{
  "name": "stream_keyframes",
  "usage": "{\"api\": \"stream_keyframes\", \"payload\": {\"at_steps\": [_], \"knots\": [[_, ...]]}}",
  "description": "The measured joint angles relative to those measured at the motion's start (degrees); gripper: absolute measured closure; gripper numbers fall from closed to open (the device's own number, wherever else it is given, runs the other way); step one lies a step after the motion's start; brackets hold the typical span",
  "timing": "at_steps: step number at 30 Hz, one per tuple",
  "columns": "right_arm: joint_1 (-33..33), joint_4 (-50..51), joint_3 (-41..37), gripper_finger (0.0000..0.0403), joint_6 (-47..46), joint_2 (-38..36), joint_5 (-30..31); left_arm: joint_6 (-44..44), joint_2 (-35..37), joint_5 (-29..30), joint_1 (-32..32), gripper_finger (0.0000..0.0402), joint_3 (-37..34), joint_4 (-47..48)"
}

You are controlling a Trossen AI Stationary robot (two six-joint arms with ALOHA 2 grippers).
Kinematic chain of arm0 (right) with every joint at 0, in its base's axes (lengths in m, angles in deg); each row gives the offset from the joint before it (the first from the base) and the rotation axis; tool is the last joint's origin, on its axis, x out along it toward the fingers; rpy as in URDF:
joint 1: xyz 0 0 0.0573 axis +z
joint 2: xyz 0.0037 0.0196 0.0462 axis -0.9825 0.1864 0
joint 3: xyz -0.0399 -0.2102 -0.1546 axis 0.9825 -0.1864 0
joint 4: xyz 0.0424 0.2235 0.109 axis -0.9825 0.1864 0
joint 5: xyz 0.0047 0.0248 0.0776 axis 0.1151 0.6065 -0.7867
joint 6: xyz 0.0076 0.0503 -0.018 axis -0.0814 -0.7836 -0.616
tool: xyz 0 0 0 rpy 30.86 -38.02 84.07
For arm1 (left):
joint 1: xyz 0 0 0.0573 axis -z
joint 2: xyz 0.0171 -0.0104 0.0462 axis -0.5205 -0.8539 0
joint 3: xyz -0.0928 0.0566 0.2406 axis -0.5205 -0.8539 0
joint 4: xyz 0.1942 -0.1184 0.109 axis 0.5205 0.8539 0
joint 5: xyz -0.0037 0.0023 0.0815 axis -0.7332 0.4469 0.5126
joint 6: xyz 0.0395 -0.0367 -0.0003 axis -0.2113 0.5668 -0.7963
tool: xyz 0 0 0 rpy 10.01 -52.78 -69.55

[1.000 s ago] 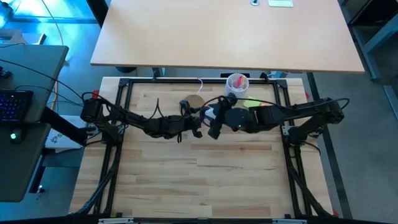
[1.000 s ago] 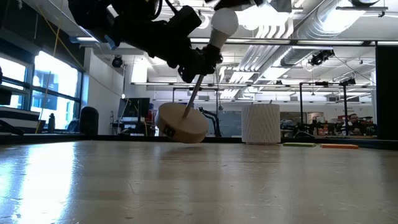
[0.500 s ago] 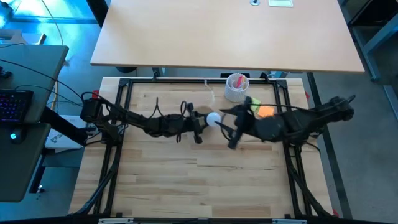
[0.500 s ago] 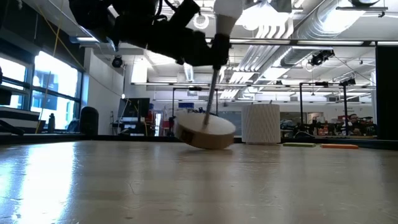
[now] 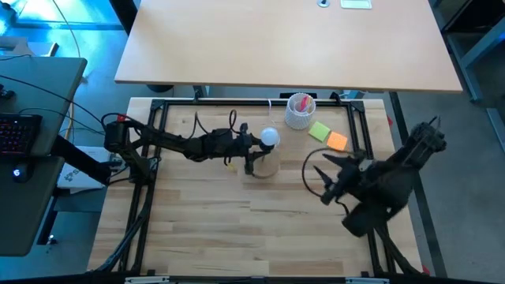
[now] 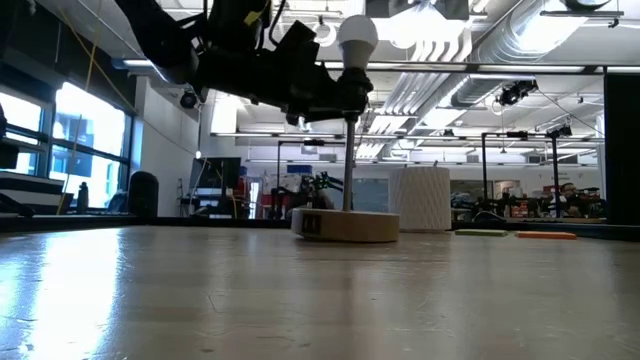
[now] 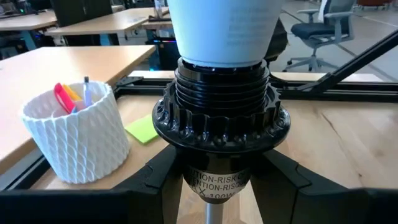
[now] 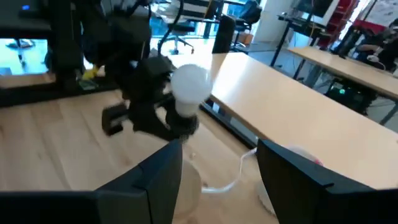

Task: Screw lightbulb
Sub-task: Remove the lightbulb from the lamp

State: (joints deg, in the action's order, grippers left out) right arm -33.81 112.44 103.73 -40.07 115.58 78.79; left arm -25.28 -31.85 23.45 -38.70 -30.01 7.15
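Table (image 5: 205, 213): white cup (image 5: 300, 112) holds pink items.

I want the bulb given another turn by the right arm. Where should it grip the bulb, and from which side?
Grip the lightbulb on its round white dome, coming straight down from above. It stands upright in the black socket, which the left gripper already holds from the side, so only the top is free. The right gripper sits half open, off to the right.

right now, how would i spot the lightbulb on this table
Start at the round wooden disc near the table's back middle. A thin rod rises from it to a black socket, held by the left gripper. The lightbulb is the white globe on top.
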Motion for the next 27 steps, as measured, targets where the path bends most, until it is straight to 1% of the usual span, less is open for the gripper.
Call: {"api": "stream_keyframes", "payload": {"at_steps": [1,2,4,7,10,14,17,20,27], "knots": [[1.0,4.0,0.0,0.0199,-5.9,1.2,-0.1,0.0,0.0,-0.2,-0.4,0.0258,-0.2,-0.3],[1.8,3.8,-0.5,0.0199,-8.7,2.3,-0.2,0.0,0.0,-0.3,-0.8,0.0258,-0.7,-1.0],[2.6,-1.1,-3.5,0.0199,-5.3,3.1,0.3,0.4,0.0,-0.6,-1.5,0.0258,-1.6,-1.9],[2.6,-11.2,-8.5,0.0199,-0.3,4.8,1.4,2.2,0.1,-0.2,-2.2,0.0258,-2.9,-2.9],[2.0,-16.1,-12.4,0.0199,0.3,6.2,1.3,4.2,0.2,0.1,-2.3,0.0253,-3.5,-2.8],[0.4,-18.7,-15.1,0.0199,-3.0,7.0,4.8,4.2,0.2,0.0,-1.3,0.0239,-3.5,-3.2],[-1.3,-18.6,-15.4,0.0199,-2.1,7.0,5.0,6.1,0.1,-0.2,-1.2,0.0230,-3.5,-3.5],[-2.6,-19.0,-15.4,0.0199,-0.4,7.0,5.0,10.1,-0.1,-1.4,-1.9,0.0221,-3.7,-0.9],[-5.1,-19.6,-15.4,0.0199,0.0,7.0,3.5,11.3,-0.1,-4.9,-4.3,0.0188,-3.7,1.0]]}}
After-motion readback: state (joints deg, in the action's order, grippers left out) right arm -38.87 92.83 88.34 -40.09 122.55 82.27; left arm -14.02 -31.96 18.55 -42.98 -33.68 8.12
